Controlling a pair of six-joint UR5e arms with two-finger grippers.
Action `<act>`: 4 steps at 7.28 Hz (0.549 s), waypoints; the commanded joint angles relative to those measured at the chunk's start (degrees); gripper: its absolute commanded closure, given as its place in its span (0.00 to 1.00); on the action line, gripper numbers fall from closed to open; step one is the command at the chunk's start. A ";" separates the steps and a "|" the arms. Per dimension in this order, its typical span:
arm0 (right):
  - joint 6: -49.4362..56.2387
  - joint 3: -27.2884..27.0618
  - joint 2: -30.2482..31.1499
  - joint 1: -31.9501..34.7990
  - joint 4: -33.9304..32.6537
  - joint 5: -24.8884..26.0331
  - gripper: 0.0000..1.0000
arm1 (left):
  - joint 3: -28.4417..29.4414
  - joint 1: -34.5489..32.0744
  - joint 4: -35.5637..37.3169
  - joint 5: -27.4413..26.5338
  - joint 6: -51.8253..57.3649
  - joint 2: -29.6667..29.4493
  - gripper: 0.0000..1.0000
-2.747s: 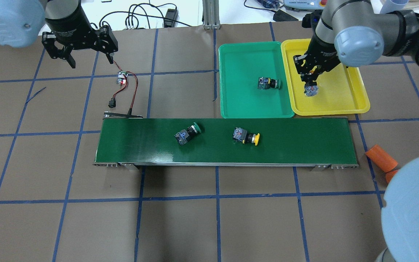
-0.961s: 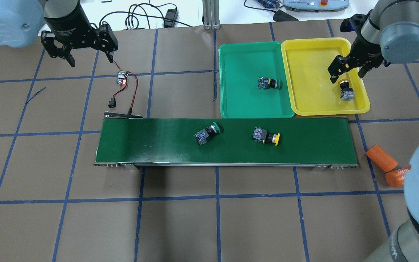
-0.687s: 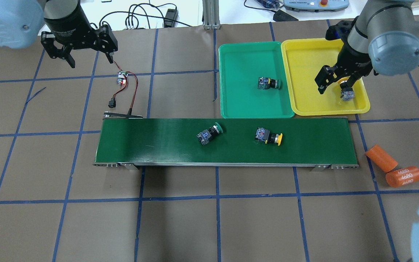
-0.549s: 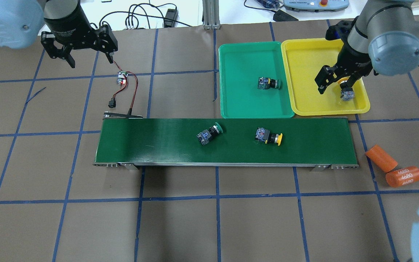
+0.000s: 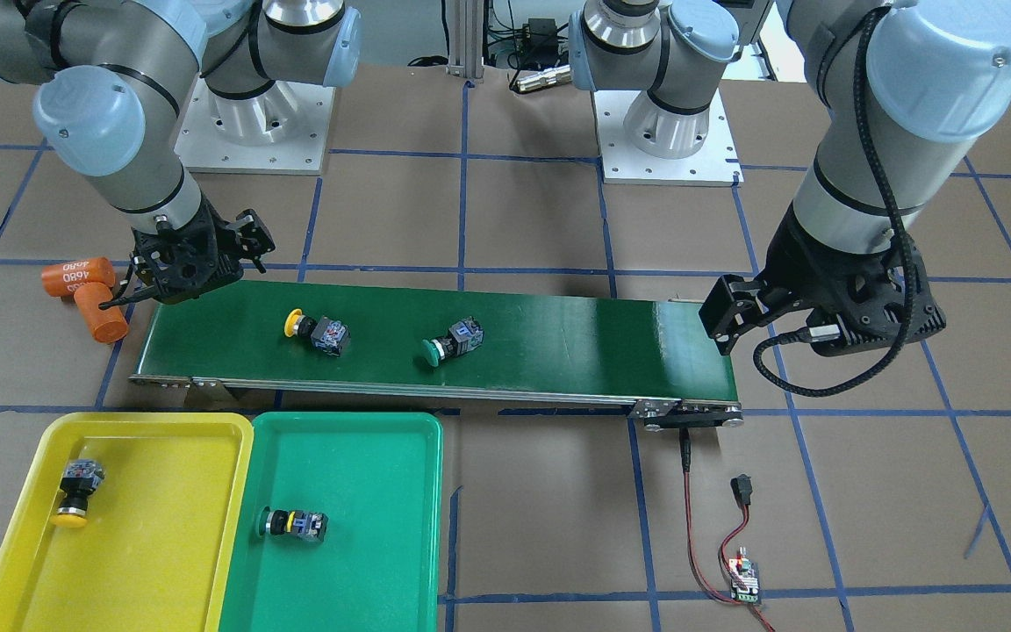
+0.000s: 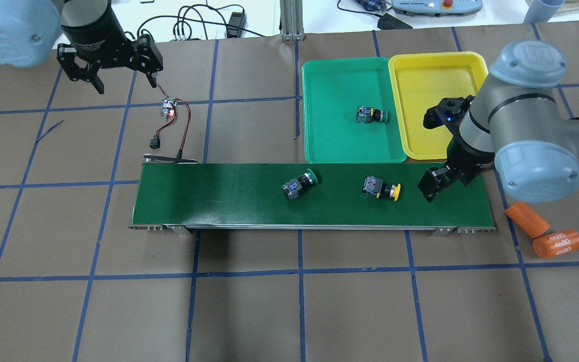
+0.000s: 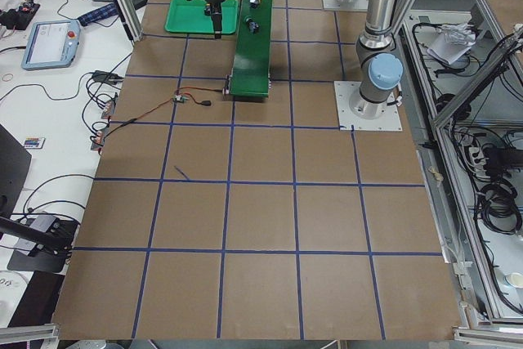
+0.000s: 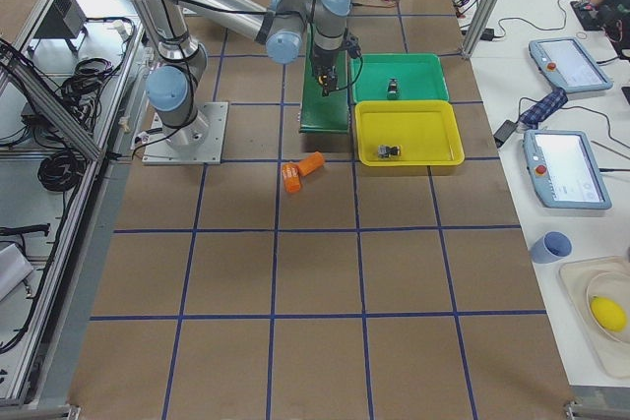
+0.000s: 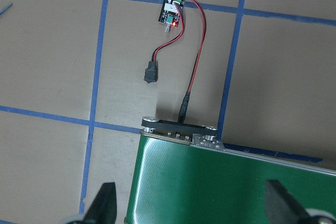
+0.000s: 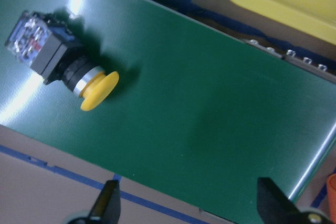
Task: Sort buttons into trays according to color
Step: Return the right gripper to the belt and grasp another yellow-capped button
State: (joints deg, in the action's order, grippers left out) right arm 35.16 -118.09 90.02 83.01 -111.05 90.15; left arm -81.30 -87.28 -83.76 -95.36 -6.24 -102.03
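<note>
While overhead an arm (image 6: 520, 133) hides one yellow button (image 5: 77, 491), right tool (image 10: 189, 203) and left tool (image 9: 191, 205) gape wide.

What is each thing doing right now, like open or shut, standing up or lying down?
left claw: open, empty
right claw: open, empty
loose yellow button: on its side, on the belt
loose green button: on its side, on the belt
sorted yellow button: on its side, in the yellow tray
sorted green button: on its side, in the green tray
circuit board: red light on

Overhead, front, sides, wrists; common conveyor (image 6: 209, 196).
</note>
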 commanded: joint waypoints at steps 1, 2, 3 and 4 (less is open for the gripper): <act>16.15 -2.75 0.94 0.13 -5.89 1.77 0.18 | 0.00 0.00 0.09 0.00 0.00 0.16 0.00; 21.12 -4.76 0.86 0.13 -11.15 1.87 0.17 | 0.00 0.00 0.09 0.00 0.00 0.16 0.00; 26.48 -6.96 1.12 0.13 -16.60 1.61 0.17 | 0.00 0.00 0.09 0.00 0.00 0.25 0.00; 31.93 -7.76 0.51 0.22 -20.57 1.00 0.14 | 0.00 0.00 0.09 0.00 0.00 0.25 0.00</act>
State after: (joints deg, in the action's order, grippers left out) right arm 60.14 -124.22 90.89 83.17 -126.03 91.63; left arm -81.30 -87.27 -83.68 -95.36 -6.24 -101.82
